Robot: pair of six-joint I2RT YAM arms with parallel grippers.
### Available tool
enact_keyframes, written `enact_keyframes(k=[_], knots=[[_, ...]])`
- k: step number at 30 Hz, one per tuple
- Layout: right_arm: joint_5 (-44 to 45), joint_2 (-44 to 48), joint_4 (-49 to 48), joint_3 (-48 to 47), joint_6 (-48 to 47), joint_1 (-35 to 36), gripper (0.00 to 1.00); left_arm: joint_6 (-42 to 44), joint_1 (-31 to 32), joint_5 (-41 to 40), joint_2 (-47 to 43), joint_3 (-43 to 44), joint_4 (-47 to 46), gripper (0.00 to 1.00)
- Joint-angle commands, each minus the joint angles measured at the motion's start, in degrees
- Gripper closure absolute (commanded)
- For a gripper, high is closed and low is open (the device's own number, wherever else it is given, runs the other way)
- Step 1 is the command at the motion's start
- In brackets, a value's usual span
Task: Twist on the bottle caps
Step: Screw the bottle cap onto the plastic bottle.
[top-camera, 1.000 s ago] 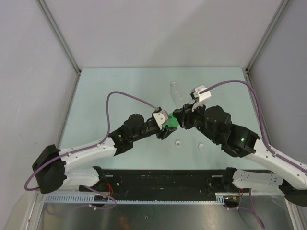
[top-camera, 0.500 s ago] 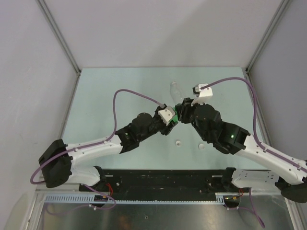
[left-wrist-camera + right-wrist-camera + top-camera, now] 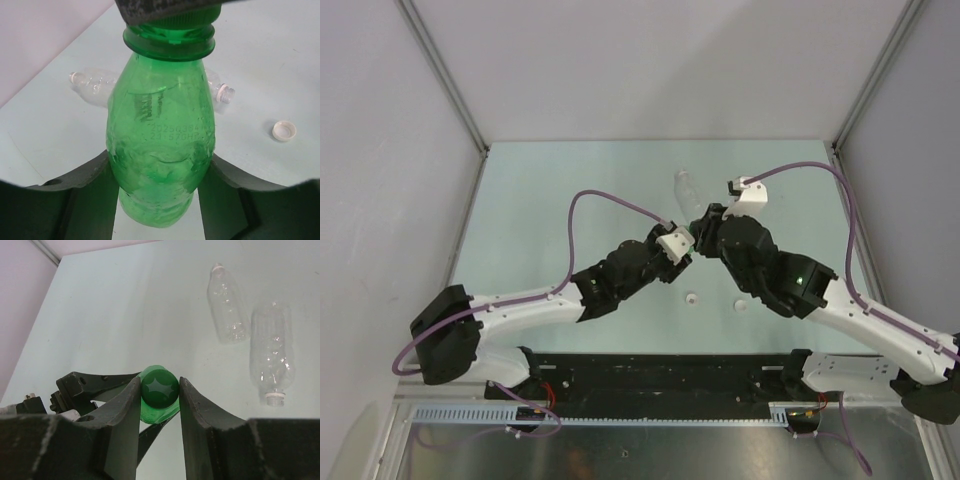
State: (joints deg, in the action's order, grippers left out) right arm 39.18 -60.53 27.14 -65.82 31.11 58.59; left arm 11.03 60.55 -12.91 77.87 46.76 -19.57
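**Green bottle and cap held between two grippers at mid-table**

1. Table [image 3: 540, 200]. Pale green top, filling the middle of the overhead view, with grey walls behind and at both sides.

2. Left arm [image 3: 520, 310] and right arm [image 3: 860, 315]. White links with black joints. They reach in from the lower corners of the overhead view and meet at its centre.

3. Green bottle [image 3: 160, 145]. Translucent green plastic with a bulged, embossed body, a row of stamped characters and a ringed neck. It is held off the table at frame centre. The left gripper [image 3: 160, 165] is closed on its lower body, one dark finger on each flank.

4. Clear bottles [image 3: 227, 305] [image 3: 272, 355]. Two, colourless and ribbed, each with a white ring at the neck. They lie on their sides on the table, near each other but apart, in the upper right of the right wrist view. The overhead view shows only one plainly, above the grippers.

5. Dark green cap [image 3: 160, 386]. Round, with a star-like mark on its top and a ribbed edge. It sits on the green bottle's neck. The right gripper [image 3: 159, 384] is clamped on it, a finger on either side. How far it is threaded down cannot be told.

6. White caps [image 3: 691, 297] [image 3: 741, 305]. Two, tiny and round. They lie loose on the table below the grippers in the overhead view, apart from each other.
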Motion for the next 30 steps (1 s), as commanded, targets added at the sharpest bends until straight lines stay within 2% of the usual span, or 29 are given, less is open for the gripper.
enact_keyframes(k=[1,9,16,30], knots=[[-3.64,-1.48,4.93,0.52,4.65,-0.74,0.97,3.73,2.40,2.15,-2.27,4.53,-16.72,1.00],[-4.81,1.61,4.60,0.61,2.96,-1.80,0.99,1.40,2.42,3.81,-2.58,2.11,-17.82,1.00],[-13.32,3.23,4.90,0.60,-0.98,-3.80,1.00,1.47,2.31,4.47,-3.59,0.26,-19.13,1.00],[-18.06,8.72,3.42,0.61,-6.63,-5.28,1.00,1.46,2.09,3.68,-2.92,-0.25,-19.55,1.00]])
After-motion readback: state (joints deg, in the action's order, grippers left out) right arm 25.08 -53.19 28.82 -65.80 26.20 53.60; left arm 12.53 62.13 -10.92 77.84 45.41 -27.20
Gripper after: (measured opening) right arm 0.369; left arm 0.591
